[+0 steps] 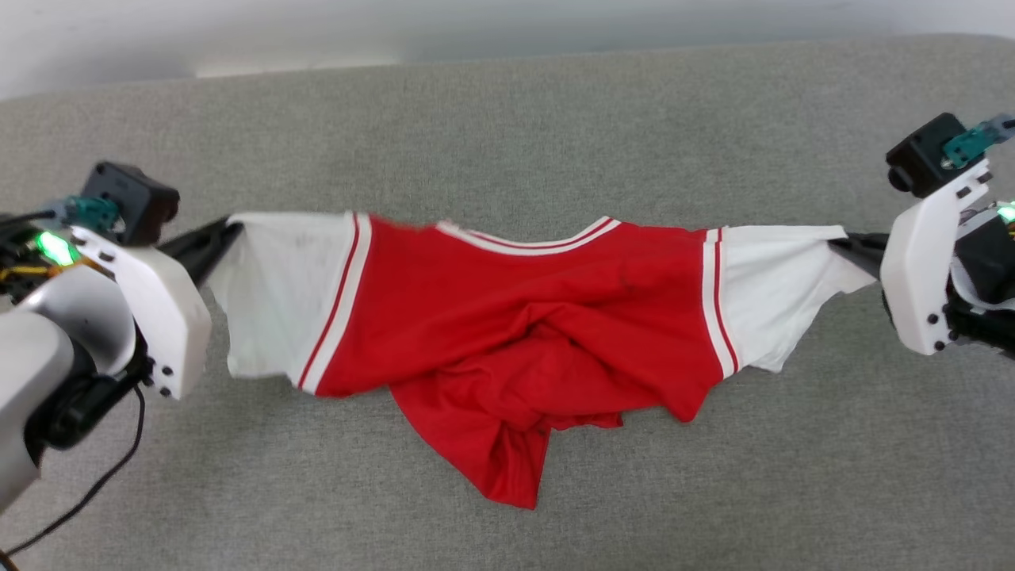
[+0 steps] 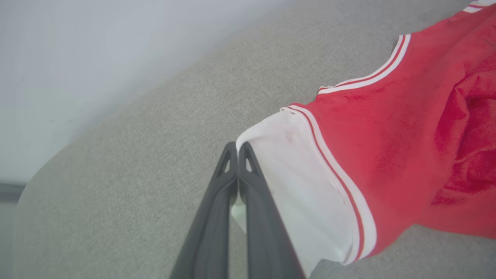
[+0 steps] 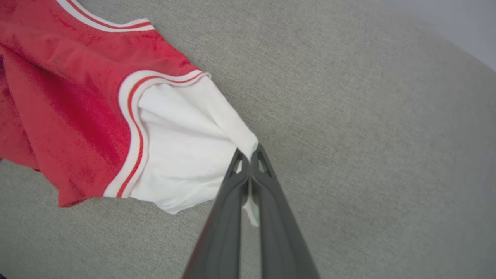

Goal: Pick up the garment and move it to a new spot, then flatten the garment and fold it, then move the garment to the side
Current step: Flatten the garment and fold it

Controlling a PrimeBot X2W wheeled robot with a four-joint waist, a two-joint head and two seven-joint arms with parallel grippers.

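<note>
the red basketball t-shirt [image 1: 507, 317] is stretched sideways across the middle of the grey fabric surface [image 1: 507, 127], with its red-and-white trimmed neckline toward the far side. the left gripper [image 1: 226, 234] reaches in from the left, its two dark fingers pressed together on the far corner of the left white sleeve [image 1: 277, 293]. in the left wrist view a sliver of white cloth shows between them. the right gripper [image 1: 842, 242] comes in from the right and is clamped the same way on the tip of the right white sleeve [image 1: 777, 293], which is drawn out to a point. between the sleeves the red body is bunched and twisted, with one crumpled fold trailing toward the near side. a thin black cable [image 1: 95, 484] hangs below the left arm at the near left. whether the shirt's middle rests on the fabric or is lifted off it, i cannot tell.
</note>
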